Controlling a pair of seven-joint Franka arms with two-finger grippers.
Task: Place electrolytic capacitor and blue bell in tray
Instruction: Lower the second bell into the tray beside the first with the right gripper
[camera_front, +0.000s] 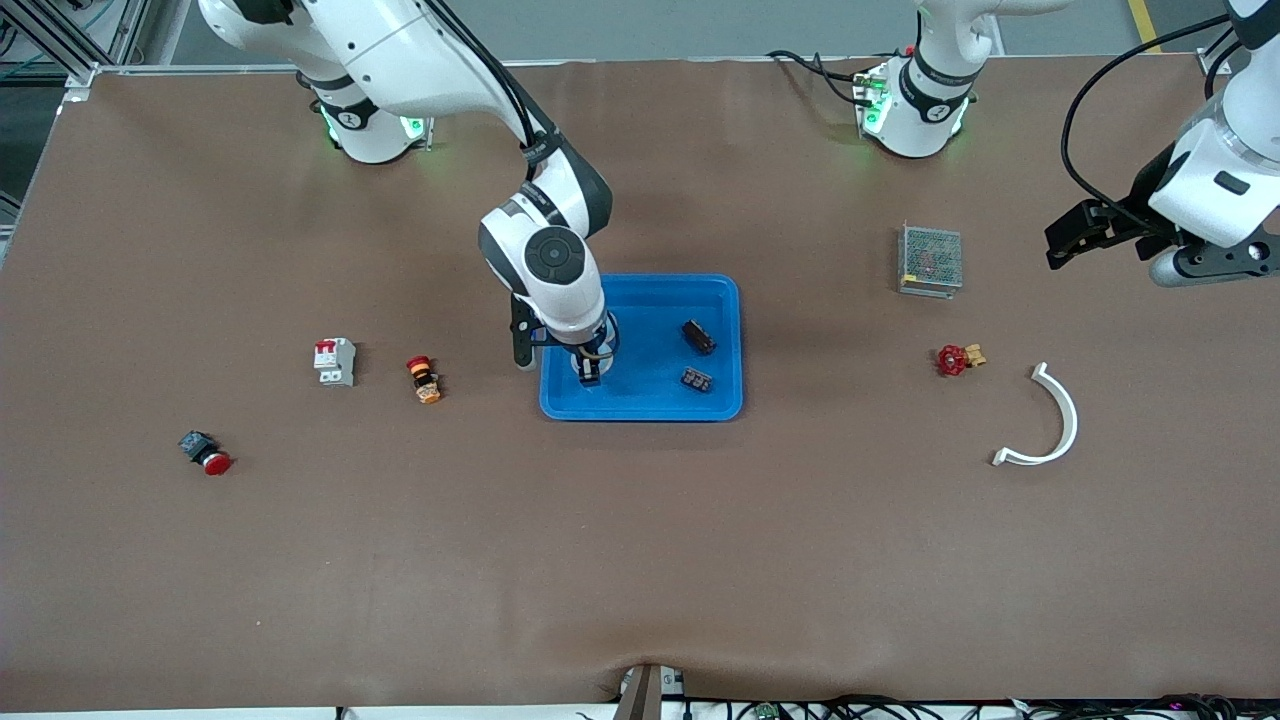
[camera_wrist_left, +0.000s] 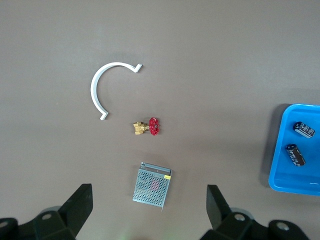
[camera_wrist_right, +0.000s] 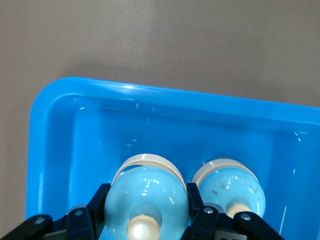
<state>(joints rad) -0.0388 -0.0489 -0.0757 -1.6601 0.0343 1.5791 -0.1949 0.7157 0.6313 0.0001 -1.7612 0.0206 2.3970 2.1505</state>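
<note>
While seen from the front, nearly finished by the look of it: right gripper (camera_front: 589, 370) lowered inside the tray (camera_front: 650, 300), at the tray corner nearest the right arm's end and the front edge of the tabletop. Already lying in that tray, toward its other short side, an electrolytic capacitor (camera_front: 698, 337) and a second dark cylinder (camera_front: 697, 379) of the same kind, close together but apart. Left gripper (camera_front: 1062, 240) waiting aloft near the table edge at the left arm's end, carrying nothing.

From the left wrist: fingers spread wide, nothing between them, hanging over bare tabletop and a grey mesh box (camera_wrist_left: 152, 185). Tray rim (camera_wrist_left: 282, 170) and both cylinders inside also visible, the capacitor part thus judged done.

From the right wrist: pincer clamped on one pale-blue dome of the blue bell (camera_wrist_right: 145, 197), twin dome just beside it, both down within the tray walls. Cannot tell whether resting on the tray floor or just above it. Left to do, as a judgement: letting go of the bell and lifting clear.
</note>
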